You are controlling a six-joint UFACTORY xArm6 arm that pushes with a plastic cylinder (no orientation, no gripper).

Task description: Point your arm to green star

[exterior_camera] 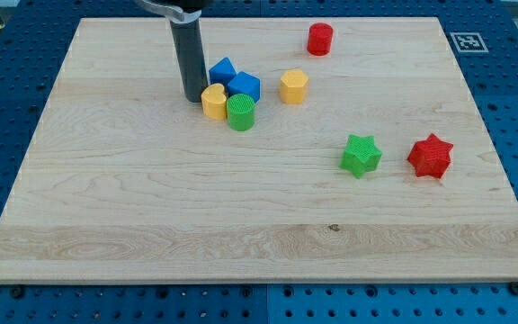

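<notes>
The green star (360, 155) lies on the wooden board (151, 207), right of the middle. My tip (192, 98) rests on the board in the upper left part, far to the left of the green star. It stands just left of a tight cluster: a yellow heart-shaped block (214, 102), a green cylinder (240, 112) and two blue blocks (223, 70) (244, 86).
A red star (431, 156) lies just right of the green star. A yellow hexagonal block (293, 86) sits right of the cluster. A red cylinder (320, 39) stands near the top edge. A printed marker tag (467, 41) is off the board's top right corner.
</notes>
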